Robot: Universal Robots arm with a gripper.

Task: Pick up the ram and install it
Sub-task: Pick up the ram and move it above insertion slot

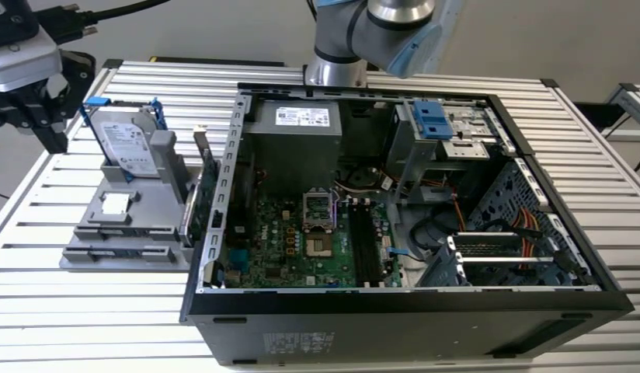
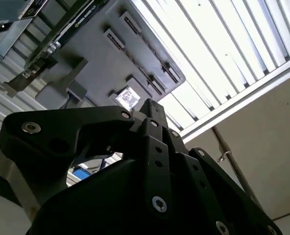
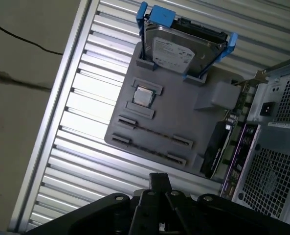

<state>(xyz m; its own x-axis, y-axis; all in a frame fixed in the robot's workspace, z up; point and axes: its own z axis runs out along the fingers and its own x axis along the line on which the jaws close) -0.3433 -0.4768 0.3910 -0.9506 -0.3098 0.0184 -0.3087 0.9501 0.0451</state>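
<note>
The arm's black two-fingered hand (image 3: 159,180) hangs over the ribbed aluminium tabletop (image 1: 92,311), near its edge at the exterior view's left, with its fingers pressed together and nothing between them. The ram (image 3: 214,147) — a long, thin, dark circuit-board stick — looks to me to be standing on edge in the slotted holders at the near end of the grey plastic holder tray (image 3: 184,115). It is well apart from the hand; I can't make out its chips from here. The silver hard drive in its blue bracket (image 1: 126,140) stands at the tray's far end. I'd judge the stick light and stiff but fragile — best taken across its flat faces near the middle of the upper edge, clear of the contacts, since a skewed grip could let it twist.
</note>
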